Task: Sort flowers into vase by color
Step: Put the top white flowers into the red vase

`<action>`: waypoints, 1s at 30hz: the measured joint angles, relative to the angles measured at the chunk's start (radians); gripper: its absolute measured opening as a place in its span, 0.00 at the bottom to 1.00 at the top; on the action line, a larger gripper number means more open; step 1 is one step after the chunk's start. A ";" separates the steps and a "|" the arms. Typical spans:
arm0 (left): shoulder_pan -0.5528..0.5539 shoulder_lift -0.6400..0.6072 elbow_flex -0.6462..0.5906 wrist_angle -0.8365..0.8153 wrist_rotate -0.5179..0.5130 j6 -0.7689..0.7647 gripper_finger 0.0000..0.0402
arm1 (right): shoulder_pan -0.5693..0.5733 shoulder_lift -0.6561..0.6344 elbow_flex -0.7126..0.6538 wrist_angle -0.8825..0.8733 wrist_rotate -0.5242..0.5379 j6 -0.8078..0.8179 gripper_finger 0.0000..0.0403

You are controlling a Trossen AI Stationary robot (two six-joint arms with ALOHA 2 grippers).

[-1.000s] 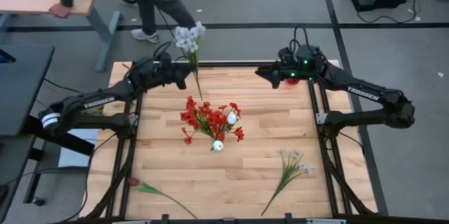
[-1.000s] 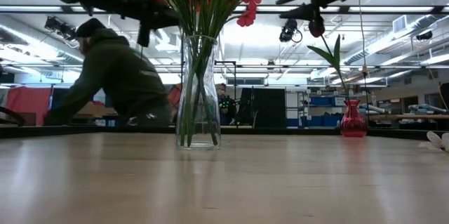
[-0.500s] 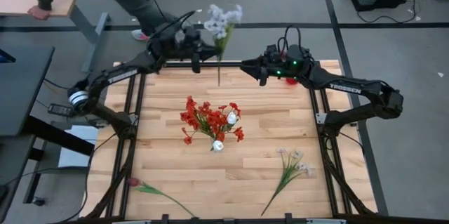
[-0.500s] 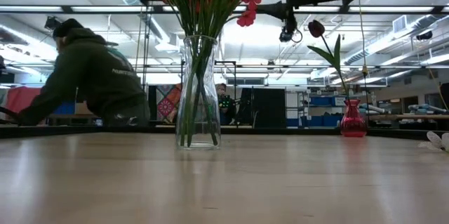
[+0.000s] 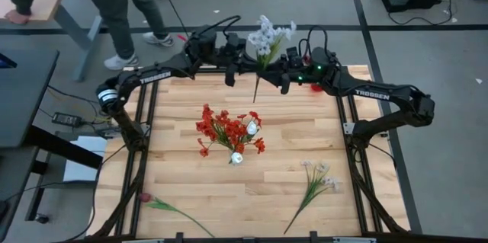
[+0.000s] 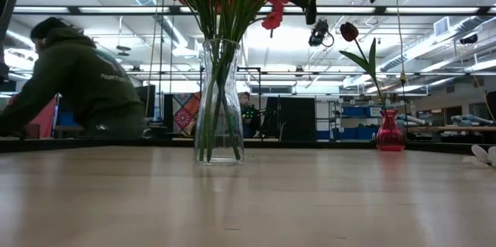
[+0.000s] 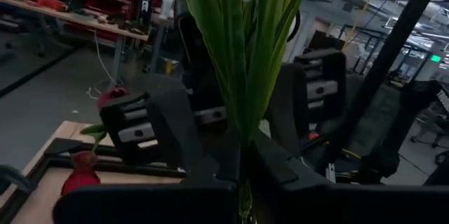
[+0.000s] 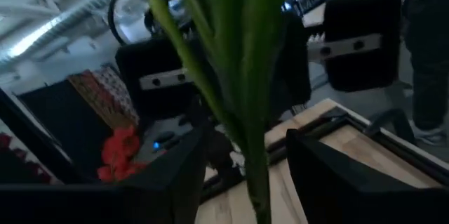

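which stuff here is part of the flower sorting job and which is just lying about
Part of the job:
- pale spray, held by the left hand, right hand open around its stem
- clear vase of red flowers
- red vase with a dark tulip
- loose pale spray and tulip on the table

Lying about:
- cables on the floor
- side table

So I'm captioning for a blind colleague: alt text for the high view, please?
Seen from above, the left gripper holds a pale flower spray at the table's far edge, with the open right gripper around its stem. A vase of red flowers stands mid-table.
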 joint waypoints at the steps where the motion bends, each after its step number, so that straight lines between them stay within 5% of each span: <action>1: -0.004 0.007 0.008 0.001 0.000 0.004 0.04 | 0.002 0.000 0.010 -0.025 0.008 -0.013 0.50; 5: -0.006 0.011 0.016 0.001 -0.001 0.005 0.04 | 0.001 0.001 0.048 -0.112 0.021 -0.063 0.38; 11: 0.011 0.011 0.016 -0.003 -0.015 -0.056 0.10 | 0.002 0.001 0.053 -0.137 0.054 -0.111 0.05; 15: 0.036 0.010 0.016 -0.005 -0.022 -0.099 0.21 | 0.002 -0.006 0.053 -0.177 0.135 -0.123 0.03; 22: 0.137 -0.074 0.016 -0.033 0.001 -0.190 0.43 | -0.019 -0.092 0.051 -0.310 0.427 -0.257 0.03; 30: 0.240 -0.212 0.017 -0.252 0.003 -0.138 0.47 | -0.052 -0.299 0.052 -0.326 0.667 -0.425 0.03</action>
